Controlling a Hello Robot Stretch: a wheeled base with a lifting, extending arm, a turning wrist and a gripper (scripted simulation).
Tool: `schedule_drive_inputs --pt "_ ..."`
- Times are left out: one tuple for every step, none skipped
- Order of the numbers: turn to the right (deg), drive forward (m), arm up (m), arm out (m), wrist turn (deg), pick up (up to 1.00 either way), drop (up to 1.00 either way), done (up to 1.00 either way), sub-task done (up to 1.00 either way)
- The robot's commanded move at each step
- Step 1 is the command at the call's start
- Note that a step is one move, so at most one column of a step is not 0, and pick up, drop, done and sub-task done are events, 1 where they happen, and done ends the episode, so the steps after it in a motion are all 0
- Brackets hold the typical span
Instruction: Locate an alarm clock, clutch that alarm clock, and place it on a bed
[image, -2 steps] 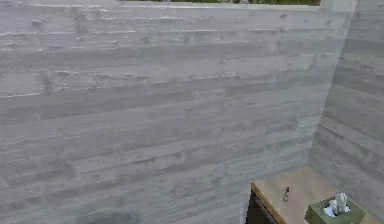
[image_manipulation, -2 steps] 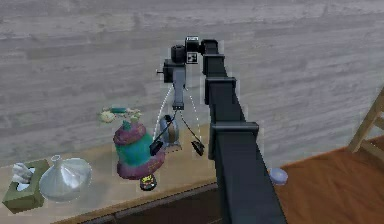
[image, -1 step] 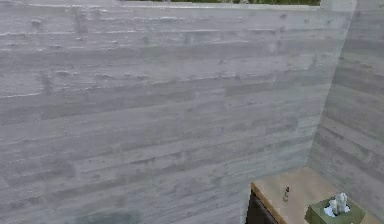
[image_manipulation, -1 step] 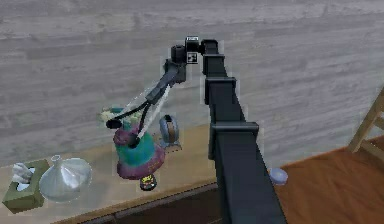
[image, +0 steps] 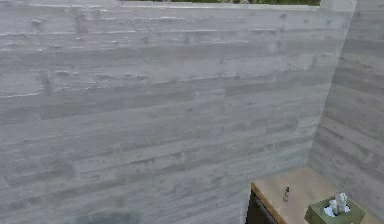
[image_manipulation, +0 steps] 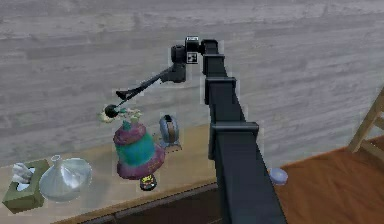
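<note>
Alarm clock: a small round grey thing on the table, just right of a teal-and-pink vase.

Gripper shows near the vase's top. Whether the fingers are apart or together cannot be told, nor whether anything is held.

Risk: coming down from here likely knocks the vase, tipping it onto the clock or the glass flask.

The vase stands in the way. Tissue box at the arm side view's left, wooden frame at its right.

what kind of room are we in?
Likely a bedroom or living-room corner, can't say which: grey plank wall, wooden dresser against it with a tissue box, vase and glass flask.
</note>
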Motion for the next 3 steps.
schedule_drive_inputs --pt "0.0 0.00 0.00 0.00 45.0 0.00 0.00 0.00 0.00" --pt "0.0 0.00 0.00 0.00 21.0 0.00 0.00 0.00 0.00" --pt "0.0 0.00 -0.30 0.00 0.0 0.00 0.00 0.00 0.00"
